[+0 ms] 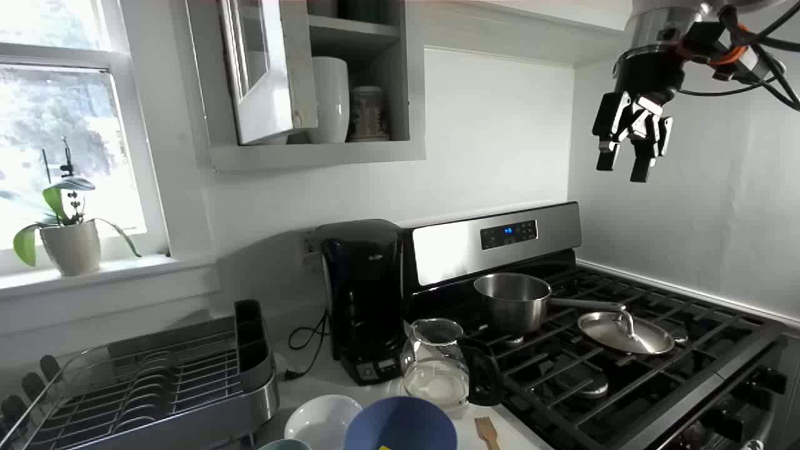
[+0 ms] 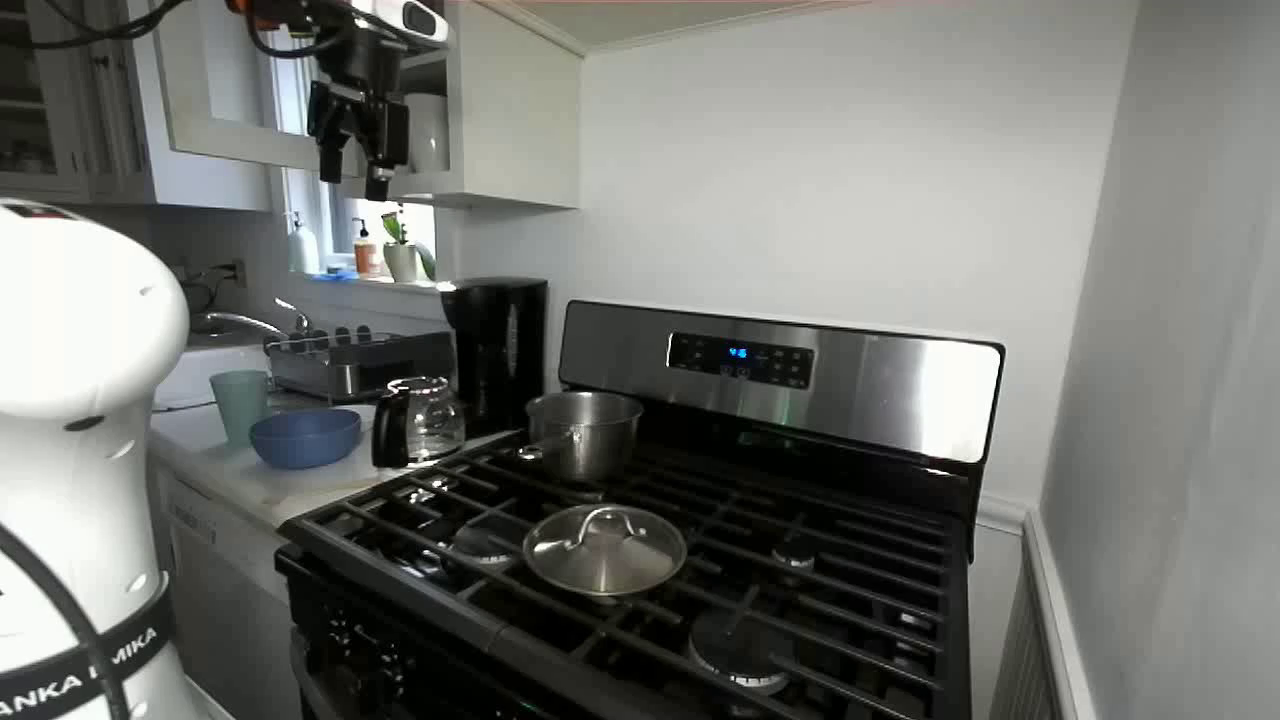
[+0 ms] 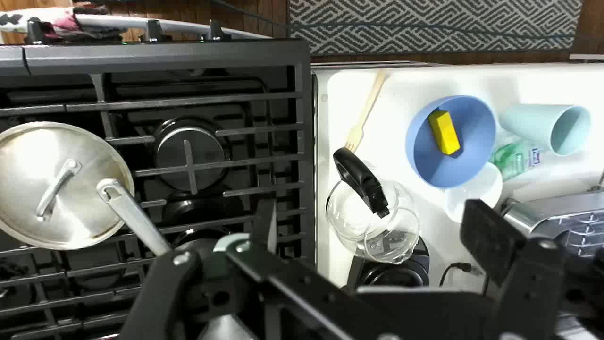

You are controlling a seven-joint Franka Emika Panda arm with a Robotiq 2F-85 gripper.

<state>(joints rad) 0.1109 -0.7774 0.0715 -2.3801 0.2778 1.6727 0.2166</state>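
Glass coffee carafe [image 1: 435, 375] stood on the surface [image 3: 339, 108], gas range [image 2: 860, 380] to one side of it, blue bowl [image 2: 305, 442] near its other side, coffee maker [image 1: 364, 281] just beside it. Judged hazard: brittle glass; a finger lowered off-line could have knocked the carafe into the coffee maker. Its black handle [image 2: 392, 430], sticking out from the body, could have been snagged by a skewed descent. Any sideways swing high above the carafe risked clipping the ajar cabinet door [image 1: 272, 106]; clearance unclear. Arm [image 2: 70, 330] reached high, wrist turned down; tool [image 1: 624, 165] hung well above the carafe's level, fingers spread wide, nothing between them, aimed roughly straight down.
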